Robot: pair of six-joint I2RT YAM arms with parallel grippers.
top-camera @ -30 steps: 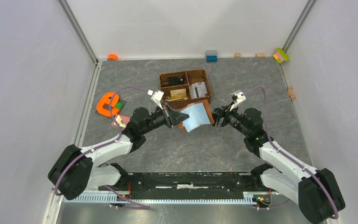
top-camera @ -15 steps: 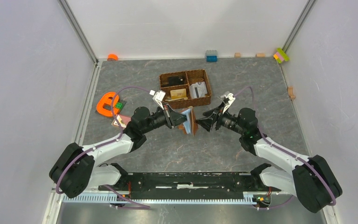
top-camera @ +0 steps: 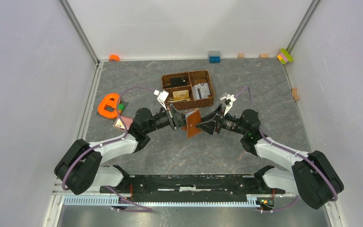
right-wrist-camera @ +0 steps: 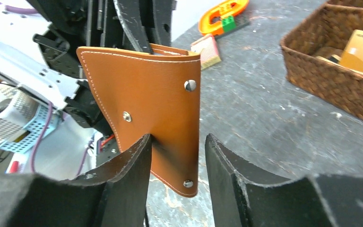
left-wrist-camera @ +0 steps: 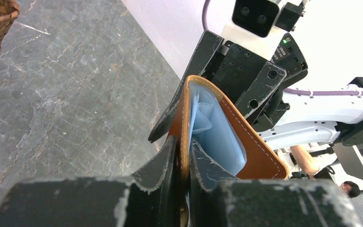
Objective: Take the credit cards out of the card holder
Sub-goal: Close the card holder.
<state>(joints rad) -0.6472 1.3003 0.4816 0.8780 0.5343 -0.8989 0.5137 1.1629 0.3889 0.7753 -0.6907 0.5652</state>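
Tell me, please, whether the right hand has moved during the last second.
Yes: the right hand shifted left, from beyond the basket's right edge to in front of it.

The arms (top-camera: 283, 153) are white with black joints, purple cables (top-camera: 132, 89), seemingly scuffed pincer fingers (right-wrist-camera: 123, 189).

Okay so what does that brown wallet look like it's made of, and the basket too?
The card holder looks like smooth tan leather or faux leather: matte sheen, pale stitching along the edges, metal studs. Its lining is pale blue, probably fabric or vinyl; can't tell. The basket is brown woven wicker or similar fibre, plaited strands showing.
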